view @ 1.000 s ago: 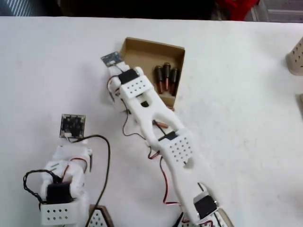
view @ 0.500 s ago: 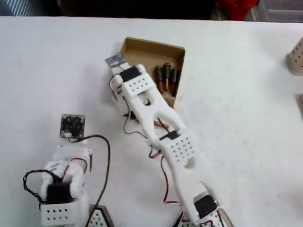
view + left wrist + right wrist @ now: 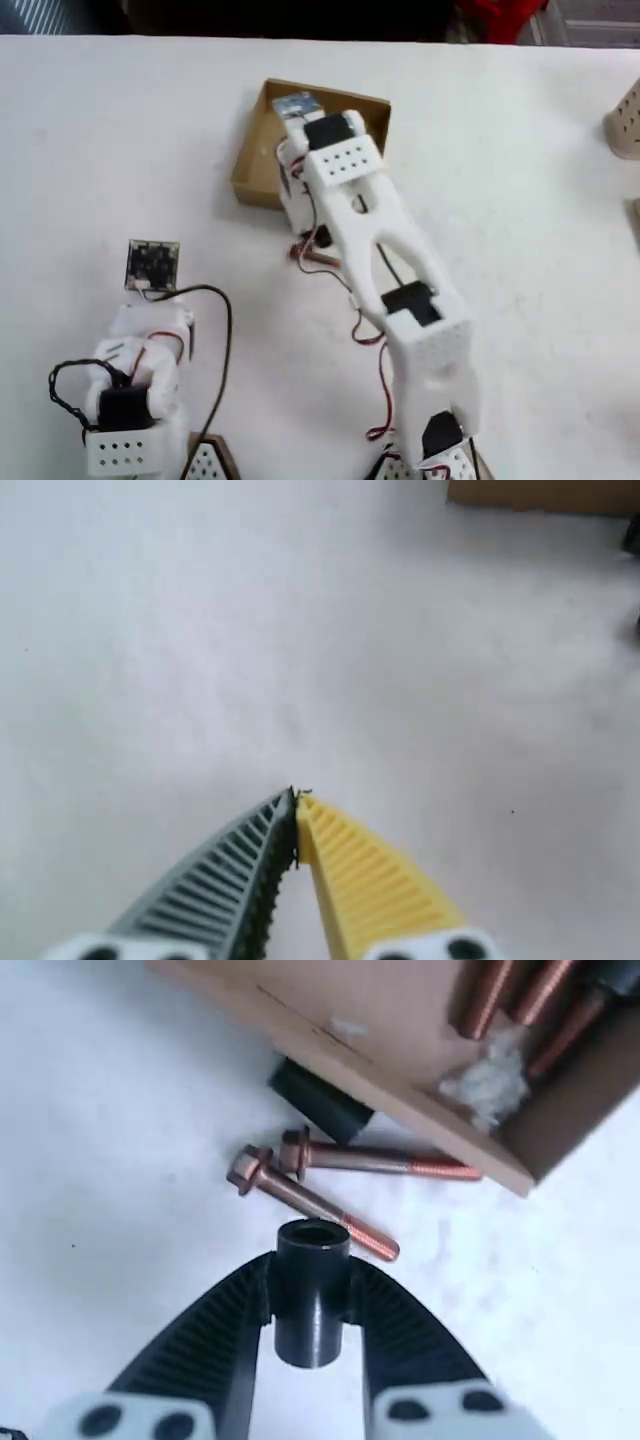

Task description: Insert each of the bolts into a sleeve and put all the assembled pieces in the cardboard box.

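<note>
Gripping right gripper: clamped on upright black sleeve, close by the bolts.
Left gripper: fingers pressed together, nothing held, near left.
Bolts: 2 lying loose on table beside cardboard box.

The right arm has swung sideways across the cardboard box. Its wrist has left the end of the box it covered a second ago and now hangs over the other end. That first end now lies bare, off to one side of the jaws. The three assembled pieces, which showed from above before, are now under the wrist. The right gripper, closed on a black sleeve, now has two loose bolts just ahead of its jaws, with the box wall beyond them.
</note>
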Robot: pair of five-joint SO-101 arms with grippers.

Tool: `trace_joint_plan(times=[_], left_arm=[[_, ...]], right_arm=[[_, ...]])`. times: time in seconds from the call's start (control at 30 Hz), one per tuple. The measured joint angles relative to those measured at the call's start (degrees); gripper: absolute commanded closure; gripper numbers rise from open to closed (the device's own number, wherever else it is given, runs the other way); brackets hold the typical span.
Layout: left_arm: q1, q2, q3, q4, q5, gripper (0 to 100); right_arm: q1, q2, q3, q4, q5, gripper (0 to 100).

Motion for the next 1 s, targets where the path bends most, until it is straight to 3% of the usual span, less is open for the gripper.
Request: trace_joint_plan(times=[0.4,0.53,0.7,1.0], left_arm=[[8.2,0.0,0.0,-1.4,0.3,98],[11.2,0.0,0.0,-1.8,6.9,98],[14.1,0.0,0.0,-8.4,17.8,98],[22.0,0.0,0.0,-14.2,23.0,98]], right_arm=[[7.0,-18.9,28.1,-4.3,10.3,98.1],[9.7,-25.3,41.2,-10.9,13.2,98.1],[12.4,-34.8,57.1,-21.2,14.9,98.1],[20.2,-48.6,75.8,-36.7,15.1,98.1]])
